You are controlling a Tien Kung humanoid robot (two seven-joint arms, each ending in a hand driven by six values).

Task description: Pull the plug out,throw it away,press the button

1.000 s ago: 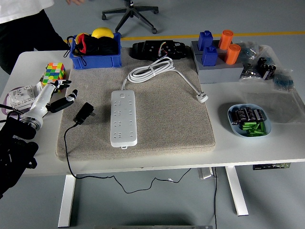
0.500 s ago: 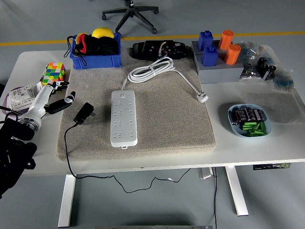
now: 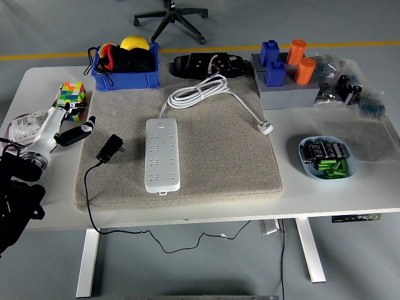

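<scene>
A white power strip [image 3: 162, 154] lies lengthwise on the beige mat [image 3: 219, 156], with no plug in its sockets. Its white cable [image 3: 201, 89] is coiled behind it and ends in a white plug [image 3: 265, 127] on the mat's right side. A black plug [image 3: 111, 148] lies loose on the mat left of the strip, its black cord [image 3: 87, 187] running off the table's front. My left hand [image 3: 70, 122] hovers at the mat's left edge, open and holding nothing, a short way left of the black plug. My right hand is out of view.
A colourful cube [image 3: 72, 95] and a clear box [image 3: 25, 125] sit by my left hand. At the back stand a blue bin [image 3: 125, 75], a black device [image 3: 209, 64] and a grey block [image 3: 287, 94] with blue and orange pieces. A blue bowl [image 3: 327, 157] holds batteries.
My left hand has drawn back to the left and slightly away from the black plug. The person seen at the top left a second ago has gone from view.
</scene>
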